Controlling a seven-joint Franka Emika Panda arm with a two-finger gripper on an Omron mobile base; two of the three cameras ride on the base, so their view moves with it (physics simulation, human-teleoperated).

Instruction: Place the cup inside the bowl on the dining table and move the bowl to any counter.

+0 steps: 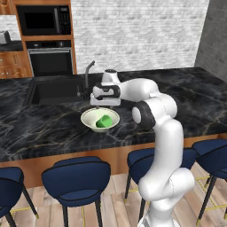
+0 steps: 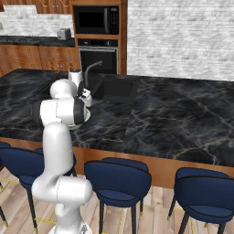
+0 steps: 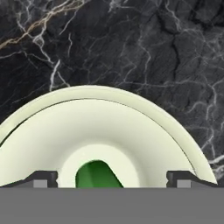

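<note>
1. Cup [image 1: 104, 121] and bowl [image 1: 100, 119], left base view: the green cup lies tipped on its side inside the cream bowl, toward the bowl's right half. The bowl sits on the black marble dining table [image 1: 48, 128], on the near side of the dark sink [image 1: 53, 91] and faucet [image 1: 88, 71], well in from the near edge. The gripper [image 1: 105, 103] hangs just above the bowl's far rim, pointing down; its fingertips are hidden under the hand, so I cannot tell from this side how wide they stand. Blue stools [image 1: 80, 177] line the near side of the table.

2. Right base view: the arm's elbow covers most of the bowl, and a pale sliver of the rim [image 2: 87, 115] shows at its right. The wall counter [image 2: 32, 42] runs along the far left, with a toaster [image 2: 63, 33] on it beside the oven [image 2: 98, 57].

3. Hand view: the bowl [image 3: 131, 118] lies directly below, its far rim on the marble [image 3: 131, 43]. The cup [image 3: 96, 175] shows as a green shape in the bowl's hollow. Both fingertips [image 3: 41, 178] sit wide apart with nothing between them, above the bowl and not touching the cup.
</note>
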